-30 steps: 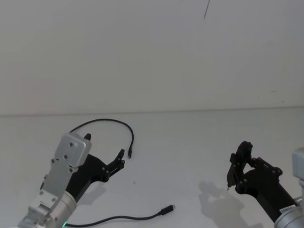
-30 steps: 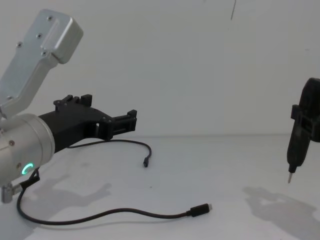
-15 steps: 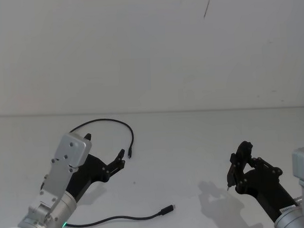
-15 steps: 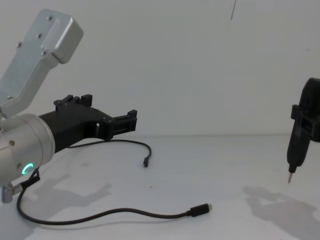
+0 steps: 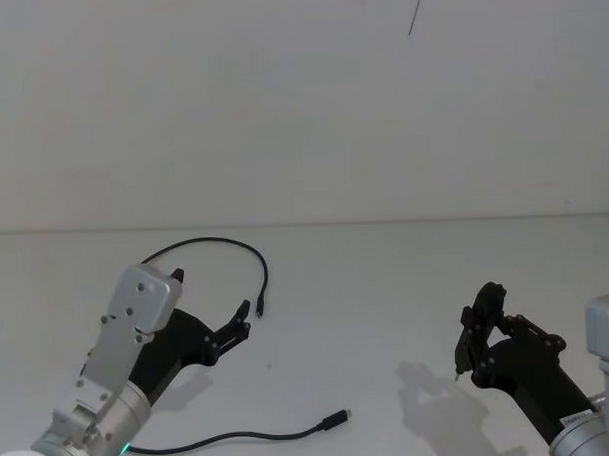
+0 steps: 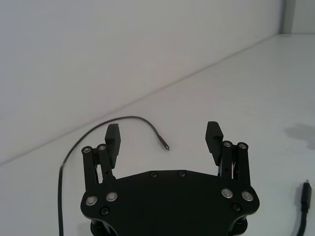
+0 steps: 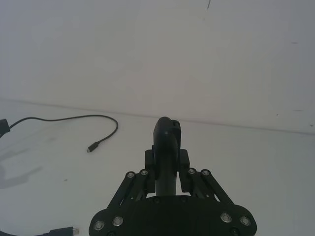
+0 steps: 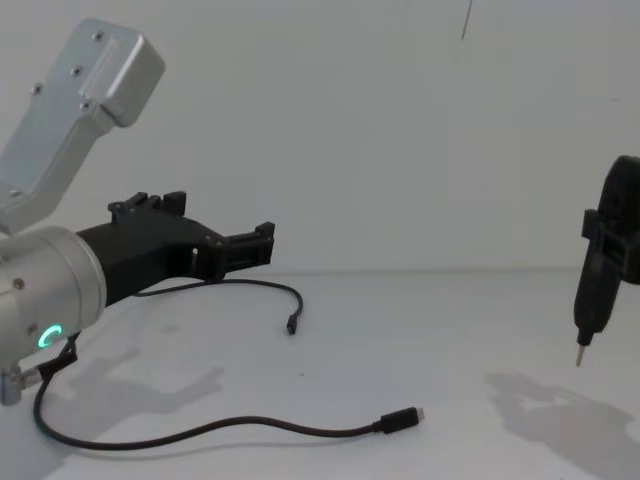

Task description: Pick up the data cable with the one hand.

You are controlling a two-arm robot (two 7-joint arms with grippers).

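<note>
Nearest me, the data cable (image 5: 217, 240) lies slack on the smooth white worktop (image 5: 387, 285). Nothing holds it. Its near plug (image 8: 400, 418), small and black with a metal tip, points right. The thin cord runs back left under my silver left arm (image 8: 40, 290).

Left claw (image 6: 163, 132): it hovers at the left, well above the worktop and over the cord's loop, fingers spread wide with nothing between them. It is black and angular with ribbed pads, and a green ring light (image 8: 46, 336) glows on the thick arm. I read the spread and forward reach as set-up for a grasp not yet made.

Right claw (image 5: 476, 334): parked at the right, well apart from the cable. It is clamped on a dark pointed tool (image 8: 598, 285) whose thin tip hangs above the worktop.

Farther out, the cord arcs round and ends in the far plug (image 5: 258, 310), just beyond the left fingertips. The cord is thin, matte and limp, so I expect it to slip. The stiffer plug looks the surer pinch. Behind is a plain pale wall (image 5: 300, 108).
</note>
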